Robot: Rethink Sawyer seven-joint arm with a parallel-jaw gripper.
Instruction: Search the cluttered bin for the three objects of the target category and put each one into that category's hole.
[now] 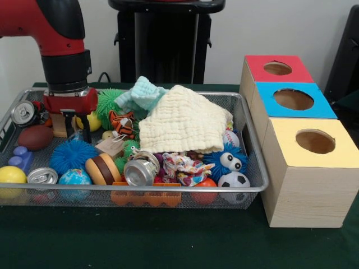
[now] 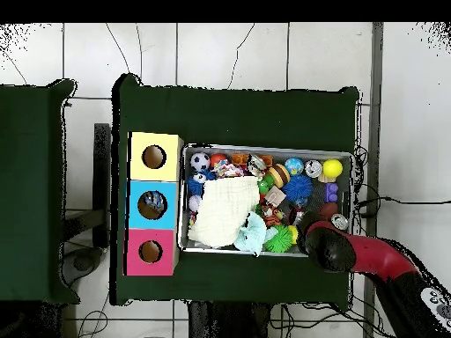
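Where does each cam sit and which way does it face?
Front view: across the table, facing the robot; sees the wire bin, three hole boxes, the red arm descending with its gripper in the bin, pedestal behind.
Overhead view: above, looking straight down, base at bottom; the arm reaches in from lower right.
Shared: bin, yellow box, cream cloth, arm.

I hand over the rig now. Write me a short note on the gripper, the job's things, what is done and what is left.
Gripper: lowered into the wire mesh bin at its corner by the silver can; whether it is open or holding anything cannot be seen.
Bin: full of toys, with a cream cloth covering the middle.
Bottles: none visible in either view; they may be under the cloth or the toys.
Boxes: the blue hole shows something inside; red and yellow show nothing.
Done: something is already in the blue box.
Left: find three bottles and put them into their hole.
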